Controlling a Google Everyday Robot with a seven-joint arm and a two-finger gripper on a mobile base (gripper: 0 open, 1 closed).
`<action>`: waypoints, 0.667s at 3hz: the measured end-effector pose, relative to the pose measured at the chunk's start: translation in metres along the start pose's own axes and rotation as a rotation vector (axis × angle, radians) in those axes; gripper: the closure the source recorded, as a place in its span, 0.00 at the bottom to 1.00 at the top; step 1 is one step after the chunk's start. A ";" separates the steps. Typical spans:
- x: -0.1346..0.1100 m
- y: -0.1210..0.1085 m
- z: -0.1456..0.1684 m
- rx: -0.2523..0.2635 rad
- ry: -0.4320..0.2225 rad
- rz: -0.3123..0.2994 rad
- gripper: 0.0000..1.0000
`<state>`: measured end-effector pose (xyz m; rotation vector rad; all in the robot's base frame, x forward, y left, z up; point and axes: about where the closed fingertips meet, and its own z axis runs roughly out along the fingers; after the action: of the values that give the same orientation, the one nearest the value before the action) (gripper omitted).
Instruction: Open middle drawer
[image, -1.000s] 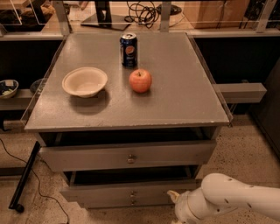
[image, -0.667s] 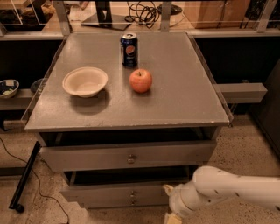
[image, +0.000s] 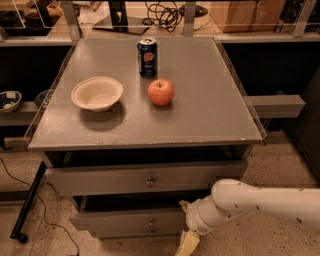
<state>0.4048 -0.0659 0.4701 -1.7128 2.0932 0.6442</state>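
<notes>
The grey cabinet (image: 200, 115) has three drawers in its front. The middle drawer (image: 120, 221) is a long shallow grey front with a small round knob (image: 151, 220), below the wider, taller top drawer (image: 100, 181). A dark gap shows above its front. The narrowest drawer (image: 130, 233) lies just beneath it. My gripper (image: 187, 240), on the white arm (image: 260, 202) that comes in from the right, is at the right end of the middle drawer's front, right of the knob. It hides that end of the drawer.
On the cabinet top stand a white bowl (image: 97, 93), a red apple (image: 161, 92) and a blue soda can (image: 147, 57). A black stand leg (image: 27, 207) and a cable lie on the floor at left. Low shelves flank the cabinet.
My arm and gripper have moved left a little, at the right end of the middle drawer's front. The drawers and tabletop objects have not moved.
</notes>
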 end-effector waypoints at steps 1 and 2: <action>0.000 0.000 0.000 0.000 0.000 0.000 0.00; -0.002 -0.016 0.016 -0.028 0.010 -0.003 0.00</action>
<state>0.4212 -0.0575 0.4561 -1.7372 2.0979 0.6689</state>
